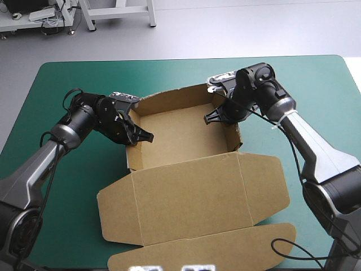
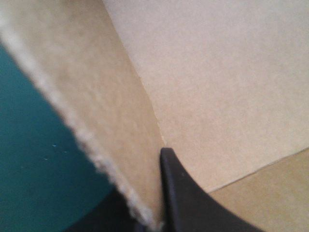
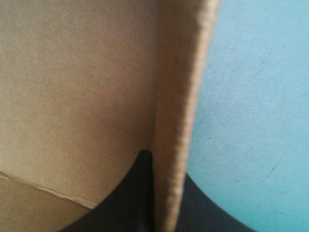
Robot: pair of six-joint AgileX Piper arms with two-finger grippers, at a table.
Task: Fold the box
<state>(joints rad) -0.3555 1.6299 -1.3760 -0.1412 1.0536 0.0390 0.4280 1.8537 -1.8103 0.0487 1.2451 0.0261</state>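
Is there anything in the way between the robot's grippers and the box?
No, nothing visible is. The left gripper is shut on the left wall of the box, and the right gripper is shut on its right wall. Inside the tray there is only bare board.

I log the box (image 1: 186, 186) as plain brown, paler along cut edges. The cover (image 1: 84, 79) is uniform teal-green. The left gripper (image 1: 148, 136) and right gripper (image 1: 209, 118) are black-fingered.
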